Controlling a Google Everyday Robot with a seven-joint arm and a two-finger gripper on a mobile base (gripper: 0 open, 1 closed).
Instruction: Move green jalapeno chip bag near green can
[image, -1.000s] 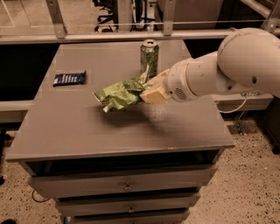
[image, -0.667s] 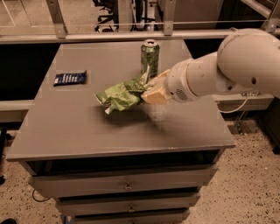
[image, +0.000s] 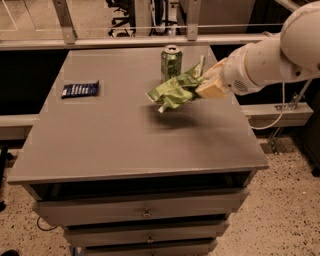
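Observation:
The green jalapeno chip bag (image: 173, 90), light green and crinkly, hangs lifted above the grey table (image: 115, 135), casting a shadow below it. My gripper (image: 202, 86) is shut on the bag's right end, coming in from the right on the white arm (image: 265, 55). The green can (image: 171, 62) with its silver top stands upright at the table's back, just behind and slightly left of the held bag. The bag's upper edge overlaps the can's lower right in view.
A small dark blue flat packet (image: 80, 89) lies at the table's left. Drawers (image: 145, 212) sit under the tabletop. A metal rail (image: 125, 42) runs behind the table. A white cable (image: 282, 107) hangs at the right.
My gripper has carried the already lifted chip bag right and back, closer to the can.

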